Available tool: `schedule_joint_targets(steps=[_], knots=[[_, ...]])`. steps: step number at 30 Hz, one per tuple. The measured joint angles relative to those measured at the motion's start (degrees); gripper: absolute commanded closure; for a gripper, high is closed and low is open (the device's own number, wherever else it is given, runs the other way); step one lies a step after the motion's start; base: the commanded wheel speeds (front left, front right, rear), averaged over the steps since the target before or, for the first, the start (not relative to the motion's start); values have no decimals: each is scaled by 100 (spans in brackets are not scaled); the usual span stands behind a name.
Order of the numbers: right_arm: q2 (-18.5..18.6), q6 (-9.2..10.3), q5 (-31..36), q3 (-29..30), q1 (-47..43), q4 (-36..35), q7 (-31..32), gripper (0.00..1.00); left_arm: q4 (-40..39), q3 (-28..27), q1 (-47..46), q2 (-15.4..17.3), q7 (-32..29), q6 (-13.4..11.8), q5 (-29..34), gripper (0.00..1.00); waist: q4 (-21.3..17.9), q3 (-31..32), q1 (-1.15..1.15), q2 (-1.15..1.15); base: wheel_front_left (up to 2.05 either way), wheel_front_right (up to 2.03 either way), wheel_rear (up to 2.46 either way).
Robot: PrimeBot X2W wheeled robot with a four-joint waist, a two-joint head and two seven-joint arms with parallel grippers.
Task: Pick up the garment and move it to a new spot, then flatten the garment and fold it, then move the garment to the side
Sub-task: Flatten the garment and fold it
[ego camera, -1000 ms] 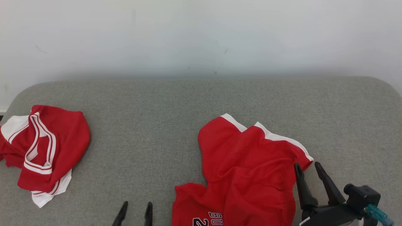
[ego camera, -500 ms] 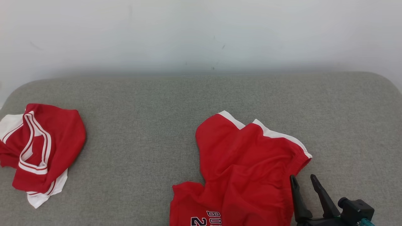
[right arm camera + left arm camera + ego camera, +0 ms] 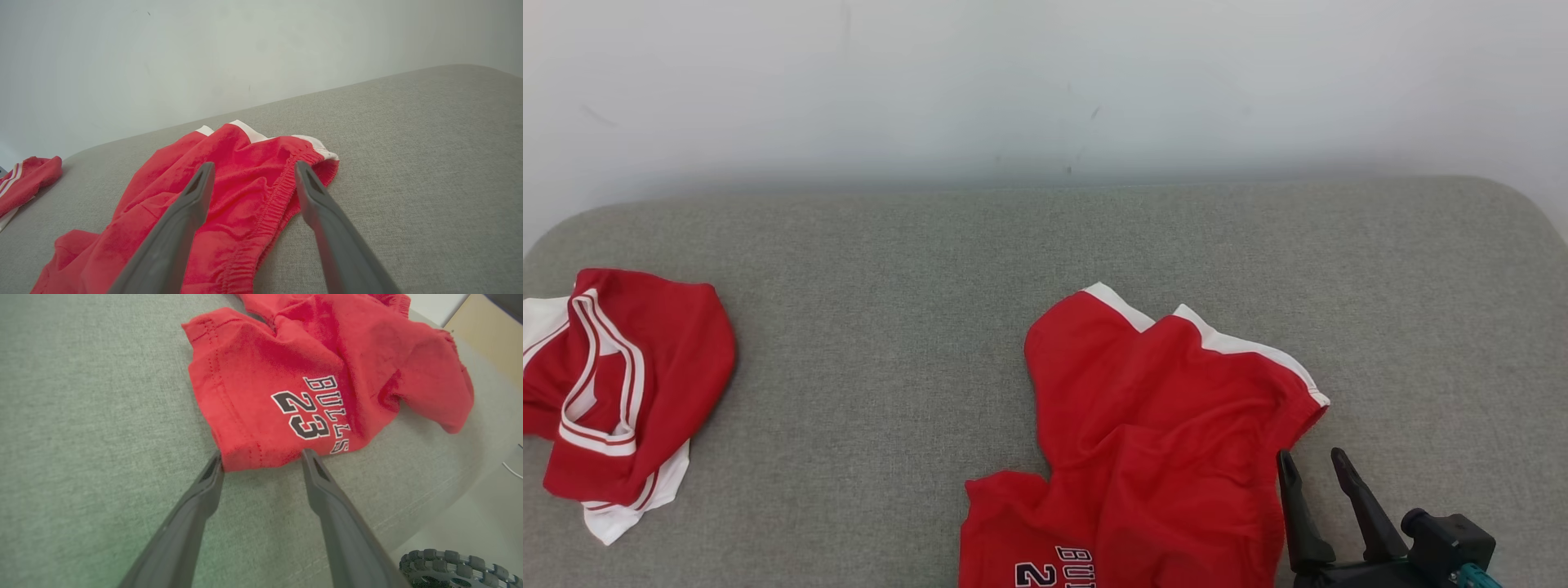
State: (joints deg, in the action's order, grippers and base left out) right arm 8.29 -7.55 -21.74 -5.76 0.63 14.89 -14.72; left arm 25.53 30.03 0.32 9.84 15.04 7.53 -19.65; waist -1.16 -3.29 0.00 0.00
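Garment (image 3: 1160, 425) lies crumpled on cushion, not yet flattened. Left tool (image 3: 262, 455), jaws apart, straddles garment's printed hem. Right tool (image 3: 1311, 454), jaws apart, sits at its waistband. Risk: pinching one layer only, so garment drags bunched. Since a second ago, camera has shifted and right tool has barely moved from garment's trimmed corner.

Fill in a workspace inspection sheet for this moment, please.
Surface: grey fabric cushion, bare between the garments.
Job's things: red Bulls 23 shorts, crumpled, near edge right of centre.
Clutter: second red garment with white trim, bunched at the left.
Grippers: left gripper open, tips at the shorts' hem; right gripper open, by the waistband; neither holds anything.
Cables: thin pale strand on the floor, possibly a cable.
Surroundings: pale wall behind; treaded wheel below the cushion's edge.
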Motion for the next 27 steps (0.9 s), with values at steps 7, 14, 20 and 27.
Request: schedule_joint_targets(steps=[7, 14, 20, 27], knots=[[-7, 0, 16, 18, 0, 4, -3, 0, 3, 136, -262, 42, 1, 1, -171, 100, 102, 7, 0, 0, 0, 0, 0], [-20, 0, 12, 30, -13, 47, -20, 0, -625, -170, 49, 363, 1, 1, -143, 100, 330, 20, 0, 0, 0, 0, 0], [-42, 0, -4, 7, -11, 136, -27, 0, -1173, -536, 456, 700, 1, 1, -63, 100, 571, 17, 0, 0, 0, 0, 0], [-31, 0, 2, 62, 44, 308, -41, 0, -1348, -711, 733, 776, 1, 1, -75, 100, 685, -37, 0, 0, 0, 0, 0]])
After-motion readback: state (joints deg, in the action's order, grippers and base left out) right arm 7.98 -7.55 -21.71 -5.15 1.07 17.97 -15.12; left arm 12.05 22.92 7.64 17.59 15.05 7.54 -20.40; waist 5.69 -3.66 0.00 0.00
